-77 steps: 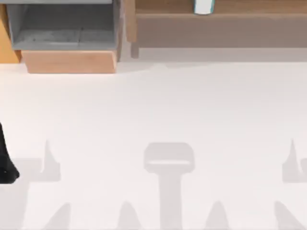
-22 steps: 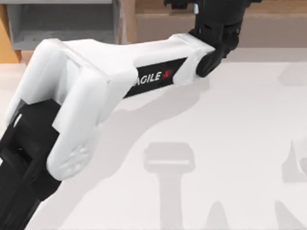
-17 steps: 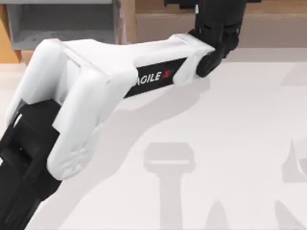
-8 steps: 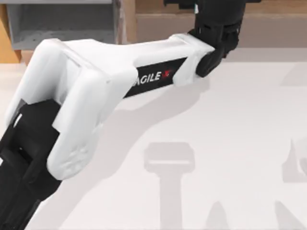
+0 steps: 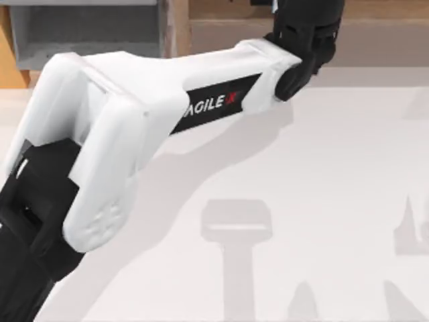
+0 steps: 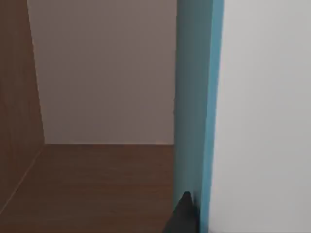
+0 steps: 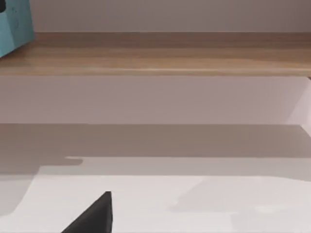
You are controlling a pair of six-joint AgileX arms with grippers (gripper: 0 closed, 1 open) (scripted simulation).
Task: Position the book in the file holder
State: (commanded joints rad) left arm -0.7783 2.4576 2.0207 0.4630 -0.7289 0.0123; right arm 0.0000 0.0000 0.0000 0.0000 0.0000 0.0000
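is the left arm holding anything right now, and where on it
Cannot be told. The left hand is at the book on the wooden shelf, one dark fingertip against its teal cover, but no closed hold shows.

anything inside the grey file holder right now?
The visible part of the grey-walled file holder shows bare grey floor, no book. Its lower edge and front lip are covered by the left arm, so that strip cannot be checked.
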